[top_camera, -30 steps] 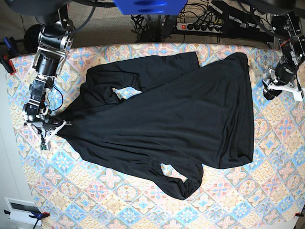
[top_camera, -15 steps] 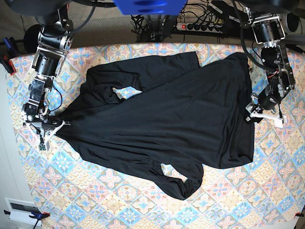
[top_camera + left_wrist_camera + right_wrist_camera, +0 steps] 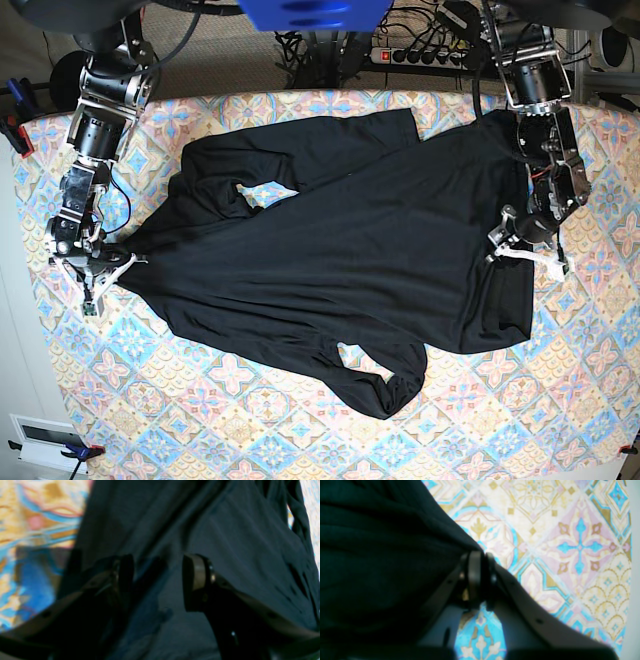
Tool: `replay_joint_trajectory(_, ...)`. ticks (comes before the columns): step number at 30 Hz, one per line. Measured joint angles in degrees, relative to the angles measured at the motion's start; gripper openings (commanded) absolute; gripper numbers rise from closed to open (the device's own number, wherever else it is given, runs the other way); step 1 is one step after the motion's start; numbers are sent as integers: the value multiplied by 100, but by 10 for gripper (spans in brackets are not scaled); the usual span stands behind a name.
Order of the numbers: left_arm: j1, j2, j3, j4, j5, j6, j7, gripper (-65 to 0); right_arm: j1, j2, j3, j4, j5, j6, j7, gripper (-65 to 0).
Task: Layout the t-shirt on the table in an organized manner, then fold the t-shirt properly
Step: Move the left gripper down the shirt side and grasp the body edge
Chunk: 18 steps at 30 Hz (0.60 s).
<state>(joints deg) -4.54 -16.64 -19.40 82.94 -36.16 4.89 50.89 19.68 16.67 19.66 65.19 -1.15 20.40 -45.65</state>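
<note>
While your right gripper keeps its jaws pinched on the t-shirt near the desk edge, your left gripper has swung in over the far hem, jaws wide and empty, ready to grab and stretch it.

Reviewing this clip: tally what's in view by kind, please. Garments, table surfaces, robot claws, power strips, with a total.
Garments: 1, the black t-shirt
Tables: 1, the table with the pastel tile cloth
Claws: 2, the left claw open over the shirt, the right claw shut on its edge
Power strips: 1, the power strip behind the table
Total: 5
</note>
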Motion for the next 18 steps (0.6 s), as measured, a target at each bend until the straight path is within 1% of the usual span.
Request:
replay_joint_trajectory(6, 24, -79, -76, -2, 39, 7, -4, -347, 0, 0, 0, -2, 0, 0, 4, -650)
replay_joint_trajectory(12, 46, -66, -74, -2, 42, 2, -7, -347, 0, 0, 0, -2, 2, 0, 4, -650)
replay_joint_trajectory(18, 275, -44, -74, 7, 66, 20, 17, -347, 0, 0, 0, -7, 0, 0, 20, -650)
